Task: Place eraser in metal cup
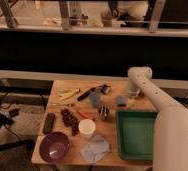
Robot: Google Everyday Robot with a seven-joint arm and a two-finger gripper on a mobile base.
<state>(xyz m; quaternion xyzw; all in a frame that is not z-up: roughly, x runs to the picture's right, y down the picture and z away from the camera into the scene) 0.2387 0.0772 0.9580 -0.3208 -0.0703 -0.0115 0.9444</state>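
The metal cup (104, 113) stands upright near the middle of the wooden table (112, 150), just left of the green tray. A small bluish shape shows at the table's back right. My gripper (129, 98) hangs from the white arm (147, 92), up and to the right of the cup. I cannot tell whether that shape is part of the gripper or a block, or whether the gripper touches a block there. A bluish object (94, 99) lies left of the gripper.
A green tray (137, 133) fills the front right. A white cup (87, 128), a purple bowl (54, 146), a blue cloth (95, 148), a black remote (49, 122), dark grapes (69, 120), yellow pieces (69, 93) and a black-handled tool (87, 93) crowd the left half.
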